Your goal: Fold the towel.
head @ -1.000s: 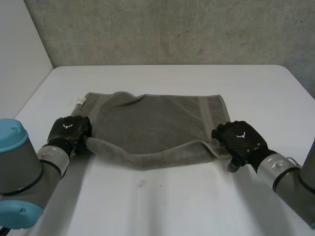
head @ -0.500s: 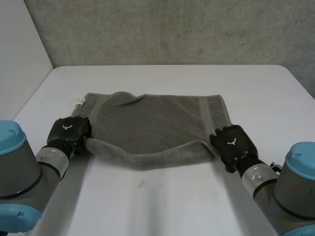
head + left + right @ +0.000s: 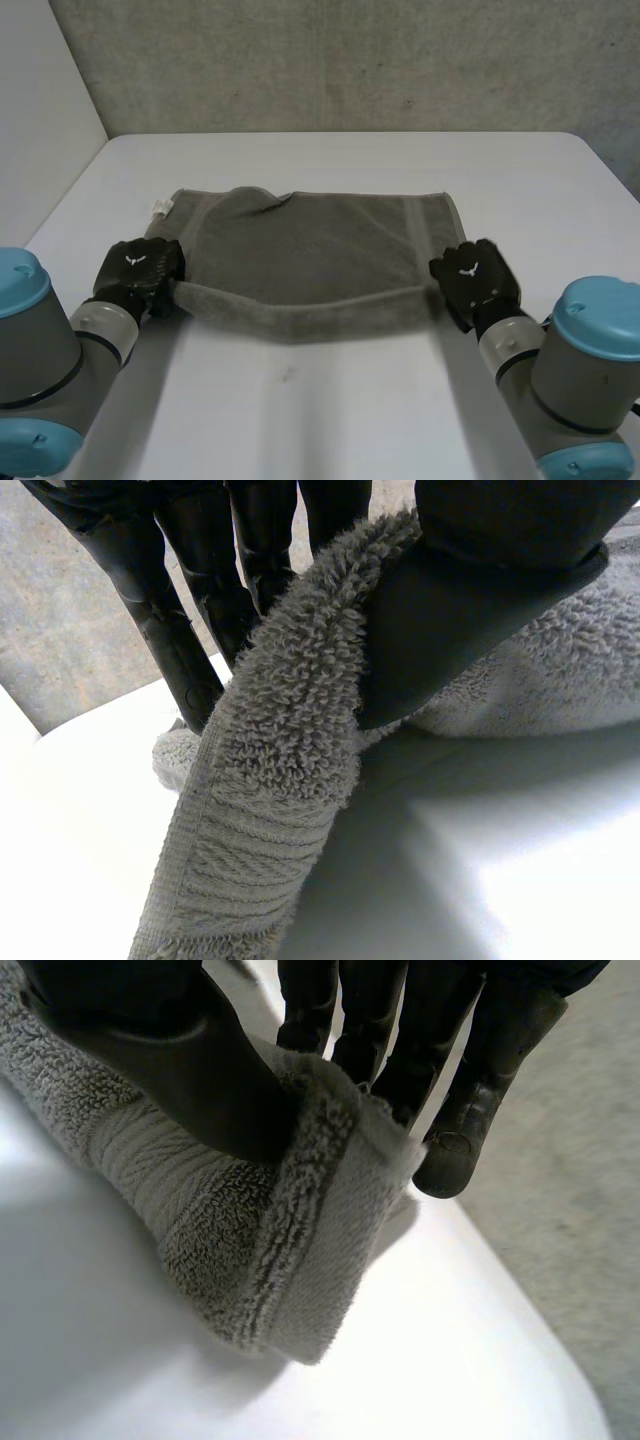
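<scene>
A grey towel [image 3: 310, 250] lies spread on the white table [image 3: 350, 400], its near edge lifted slightly. My left hand [image 3: 140, 268] is at the towel's near left corner; in the left wrist view the thumb [image 3: 470, 600] pinches the towel [image 3: 290, 740] against the fingers [image 3: 170, 610]. At the near right corner sits my right hand [image 3: 474, 275]. The right wrist view has its thumb [image 3: 170, 1050] pressing the towel's corner [image 3: 290, 1250] against the fingers [image 3: 440, 1050].
A small white tag [image 3: 162, 207] sticks out at the towel's far left corner. A fold bulges on the far edge [image 3: 262, 195]. Grey walls [image 3: 350, 60] stand behind the table.
My right hand turned and closed on the towel's near right corner, and its arm swung in closer to the table. The near edge rose a little. The left hand stayed put.
</scene>
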